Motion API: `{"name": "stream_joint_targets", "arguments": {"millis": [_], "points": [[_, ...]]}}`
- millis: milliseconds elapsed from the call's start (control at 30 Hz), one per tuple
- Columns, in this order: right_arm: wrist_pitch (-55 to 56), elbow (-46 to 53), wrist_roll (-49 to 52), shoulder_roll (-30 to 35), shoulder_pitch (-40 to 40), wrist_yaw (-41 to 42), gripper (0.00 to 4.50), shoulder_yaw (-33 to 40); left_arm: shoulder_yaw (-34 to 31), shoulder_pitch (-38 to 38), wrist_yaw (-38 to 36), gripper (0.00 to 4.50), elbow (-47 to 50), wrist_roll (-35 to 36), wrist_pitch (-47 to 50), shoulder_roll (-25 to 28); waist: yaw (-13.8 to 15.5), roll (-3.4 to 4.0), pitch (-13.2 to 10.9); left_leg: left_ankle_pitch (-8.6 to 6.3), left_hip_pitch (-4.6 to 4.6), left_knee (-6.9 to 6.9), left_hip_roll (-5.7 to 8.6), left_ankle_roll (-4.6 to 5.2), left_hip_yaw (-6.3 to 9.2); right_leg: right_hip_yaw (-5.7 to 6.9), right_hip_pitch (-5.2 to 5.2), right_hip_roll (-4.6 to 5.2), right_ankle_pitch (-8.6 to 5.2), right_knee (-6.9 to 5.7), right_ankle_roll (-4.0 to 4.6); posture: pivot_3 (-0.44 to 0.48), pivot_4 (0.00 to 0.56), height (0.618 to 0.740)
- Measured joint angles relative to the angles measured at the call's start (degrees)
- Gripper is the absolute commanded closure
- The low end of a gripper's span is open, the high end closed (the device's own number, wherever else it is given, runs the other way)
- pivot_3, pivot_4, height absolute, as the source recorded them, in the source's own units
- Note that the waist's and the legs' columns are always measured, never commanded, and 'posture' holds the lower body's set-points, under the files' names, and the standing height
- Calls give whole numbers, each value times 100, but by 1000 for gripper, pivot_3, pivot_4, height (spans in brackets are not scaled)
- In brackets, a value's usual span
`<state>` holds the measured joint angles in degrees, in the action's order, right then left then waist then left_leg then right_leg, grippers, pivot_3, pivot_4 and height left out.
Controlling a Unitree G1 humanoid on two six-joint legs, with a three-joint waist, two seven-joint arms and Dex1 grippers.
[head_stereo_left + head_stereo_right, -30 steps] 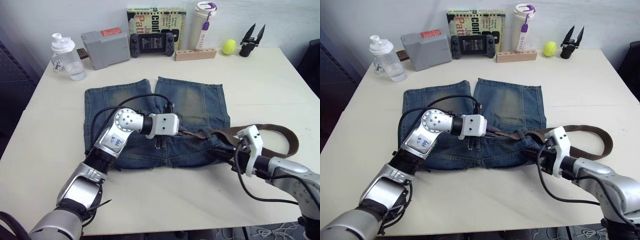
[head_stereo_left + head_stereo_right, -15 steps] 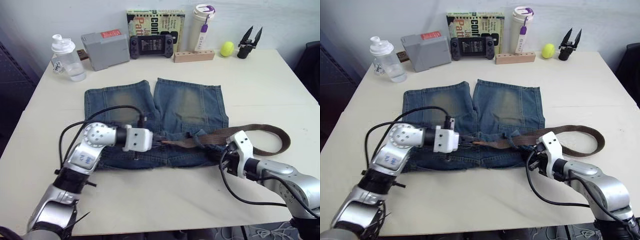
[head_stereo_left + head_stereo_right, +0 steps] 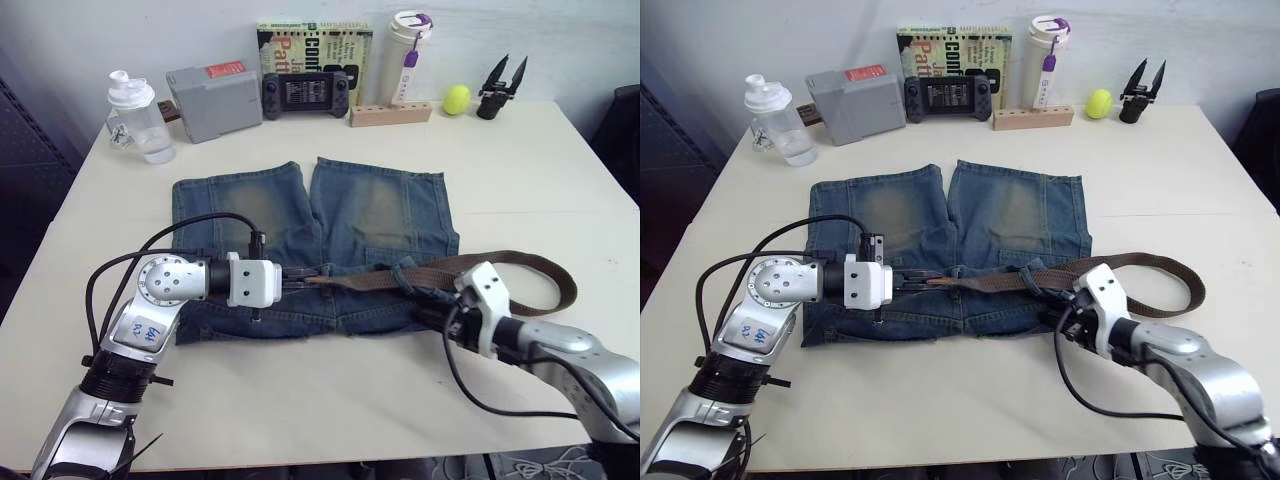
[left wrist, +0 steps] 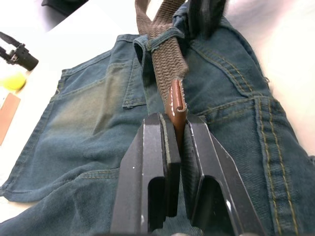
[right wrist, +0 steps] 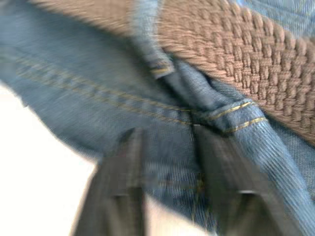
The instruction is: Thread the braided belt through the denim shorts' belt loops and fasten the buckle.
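The denim shorts (image 3: 370,210) lie flat mid-table, waistband toward me. The braided belt (image 3: 470,262) runs along the waistband and under a belt loop (image 4: 160,40), then curves in a wide bend off the shorts to the right. My left gripper (image 3: 297,280) is shut on the belt's dark leather tip (image 4: 176,105) over the waistband's middle. My right gripper (image 3: 437,312) sits at the waistband's right corner, its fingers (image 5: 123,196) open over the denim just below the belt. The buckle is hidden.
Along the table's far edge stand a clear bottle (image 3: 135,115), a grey box (image 3: 212,87), a game console (image 3: 305,92), a book (image 3: 315,40), a white tumbler (image 3: 405,55), a wooden block (image 3: 390,112), a yellow ball (image 3: 457,97) and a black tool (image 3: 497,85).
My left gripper has drawn the belt's tip leftward along the waistband. The belt's bend on the right has shrunk. My right gripper has stayed at the shorts' corner.
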<state>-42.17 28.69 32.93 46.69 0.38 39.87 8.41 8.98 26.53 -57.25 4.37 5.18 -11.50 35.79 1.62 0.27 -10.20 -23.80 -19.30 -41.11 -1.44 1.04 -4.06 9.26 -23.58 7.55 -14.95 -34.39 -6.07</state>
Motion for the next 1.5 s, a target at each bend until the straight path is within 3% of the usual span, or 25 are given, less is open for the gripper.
{"name": "stream_joint_targets", "arguments": {"millis": [33,167,400,500,533,700,733,933,1067,1267,1500], "points": [[277,96,-139,183,103,189,986,29,1,7,6,4500,0,3,9,-13,-7,0,0,0,2,2,0,0,0,0,1,-1,0,1,0,0,150,726],[1723,226,-1284,883,499,746,986,-271,7,24,11,4500,-1,8,34,-100,-15,0,0,0,6,4,-2,-1,-7,-1,1,-3,0,3,0,0,150,726],[3374,-452,-3057,907,214,590,986,-1243,32,146,13,4500,6,11,170,-205,-9,1,-1,0,3,2,-4,-1,-46,2,1,-3,0,5,0,0,150,726],[3653,-603,-3436,872,17,434,1736,-1397,36,186,14,4500,6,10,214,-216,-20,1,-1,0,6,1,-5,-2,-48,1,5,-5,0,6,-1,0,150,726],[3714,-660,-3540,869,-36,390,2329,-1438,37,196,15,4500,7,11,214,-227,-22,1,-1,0,6,-1,-7,-2,-49,0,5,-5,1,6,-1,0,150,726],[3830,-844,-3740,770,-105,309,4363,-1503,37,202,17,4500,13,11,226,-229,-12,0,-1,0,8,-1,-9,-2,-47,0,8,-5,1,6,-1,0,150,726],[3830,-874,-3740,746,-87,310,4466,-1507,37,202,18,4500,13,10,228,-229,-12,0,-1,0,8,-2,-9,-2,-48,0,8,-4,1,6,-2,0,150,726],[3813,-1135,-3736,713,-38,216,4466,-1410,57,202,19,4500,14,10,214,-244,9,0,0,0,8,-6,-9,-1,-45,1,13,0,2,6,-4,0,150,726],[3866,-2159,-3743,1071,90,47,4466,-678,166,199,20,4500,56,-49,86,-288,179,0,0,-1,2,-15,-9,7,-43,1,23,7,16,27,-20,0,150,726],[3852,-2214,-3696,1035,196,64,4466,-517,228,199,90,4500,106,-119,2,-344,181,0,0,-1,2,-13,-2,6,-42,4,23,-1,16,29,-19,0,150,726],[2166,-1298,-2314,489,240,483,1583,-38,292,204,199,4500,106,-235,-138,-463,121,5,-3,-1,1,-6,-9,6,-45,3,18,-13,17,30,-15,0,150,726]]}}
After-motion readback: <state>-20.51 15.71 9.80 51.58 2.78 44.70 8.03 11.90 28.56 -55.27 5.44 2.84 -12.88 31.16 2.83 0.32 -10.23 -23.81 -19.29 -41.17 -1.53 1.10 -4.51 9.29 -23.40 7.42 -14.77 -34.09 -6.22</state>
